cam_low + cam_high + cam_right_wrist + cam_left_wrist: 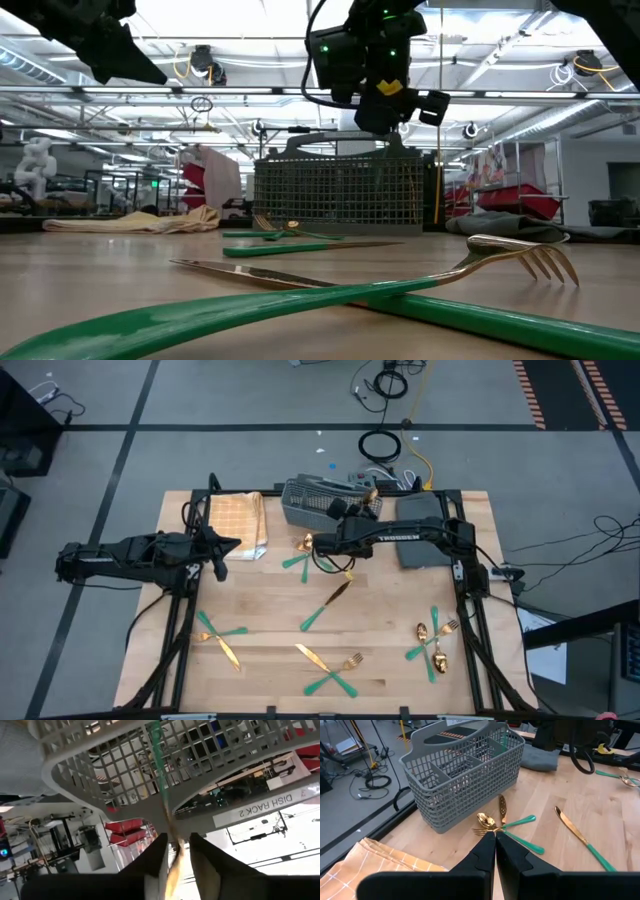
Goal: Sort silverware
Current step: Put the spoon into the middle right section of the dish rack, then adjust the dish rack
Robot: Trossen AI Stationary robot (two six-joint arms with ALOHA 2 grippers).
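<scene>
Gold-and-teal silverware lies scattered on the wooden table: a small pile (305, 555) near the grey basket (320, 500), a knife (335, 600), and groups at the left (220, 635), near edge (330, 665) and right (435, 640). My right gripper (350, 510) hangs over the basket (340, 190), letting go of one piece. My left gripper (495, 842) hovers shut and empty above the table beside the tan cloth (237, 525), pointing toward the pile (490, 822). My right gripper (177, 842) is releasing one piece of silverware, its gold end (172, 827) still between the two fingers. The teal handle (159, 760) runs straight away from the fingers along the basket's mesh wall (115, 775). The gripper comes in nearly level; the piece is lifted clear of the table.
A grey folded cloth (420, 525) lies under the right arm beside the basket. A fork (520, 255) and crossed teal handles lie close to the low camera. Bare wood shows in the table's middle (270, 605). Cables run on the floor beyond the far edge.
</scene>
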